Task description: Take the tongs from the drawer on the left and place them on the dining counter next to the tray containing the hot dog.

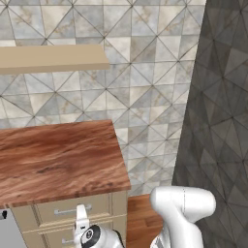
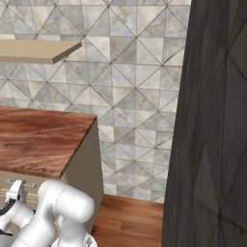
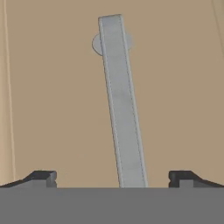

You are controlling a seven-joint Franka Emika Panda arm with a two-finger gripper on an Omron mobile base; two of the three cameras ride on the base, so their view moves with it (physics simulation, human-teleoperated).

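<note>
Hand view: gripper (image 3: 113,178) w/ jaws wide apart, one dark tip at each bottom corner, nothing clamped betw. them. Straight ahead is a beige drawer front (image 3: 52,96) w/ its silver bar handle (image 3: 121,105) running up from betw. the tips, leaning a bit left, round mount visible behind its far end. Tips look close to the front; can't tell if touching. Left base view: white arm (image 1: 181,208) bends low at bottom edge, hand down in front of the beige cabinet's top drawer (image 1: 72,207), just under the front edge of a reddish-brown wood counter (image 1: 58,157), near its front right corner. Second drawer front below it. Both drawers look shut. Tongs not visible. Beige shelf (image 1: 51,58) on the tiled wall above the counter; dark panelled wall (image 1: 218,111) to the right; wood floor at its foot.
</note>
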